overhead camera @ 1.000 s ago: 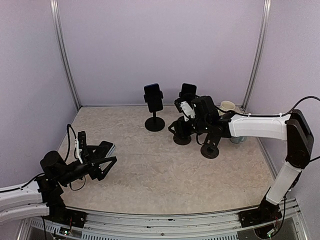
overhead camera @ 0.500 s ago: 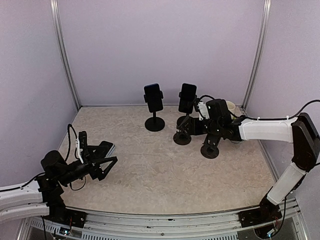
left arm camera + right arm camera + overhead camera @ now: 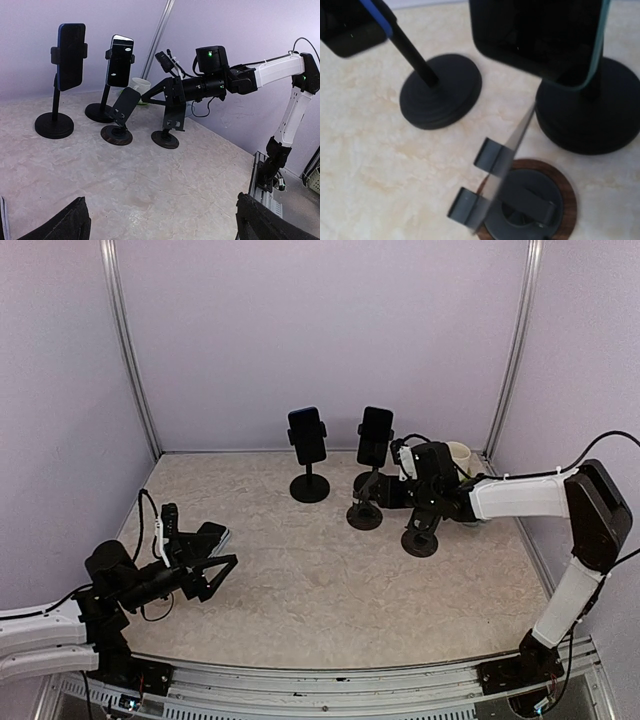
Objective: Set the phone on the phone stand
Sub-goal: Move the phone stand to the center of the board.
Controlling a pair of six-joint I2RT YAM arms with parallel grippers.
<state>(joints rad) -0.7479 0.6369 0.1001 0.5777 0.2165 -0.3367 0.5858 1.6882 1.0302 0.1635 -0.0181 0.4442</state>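
Note:
A dark phone (image 3: 213, 537) lies flat on the table at the left, just beyond my left gripper (image 3: 200, 575), which is open and empty; its fingertips frame bare table (image 3: 162, 225). Two low empty phone stands sit mid-right: one with a wood-rimmed base and tilted plate (image 3: 364, 513) (image 3: 120, 131) (image 3: 520, 200), the other (image 3: 420, 540) (image 3: 166, 137) nearer. My right gripper (image 3: 380, 490) hovers between them, open and holding nothing. Its own fingers do not show in the right wrist view.
Two tall stands at the back each hold an upright phone (image 3: 307, 435) (image 3: 375, 435); their round bases (image 3: 441, 90) (image 3: 592, 115) stand close to the low stand. A white cup (image 3: 457, 453) sits behind the right arm. Walls enclose the table.
My right gripper has drawn back rightward and down from the phone on the back right stand, which stays clamped there, and its jaws have narrowed a little. The left arm has barely moved.

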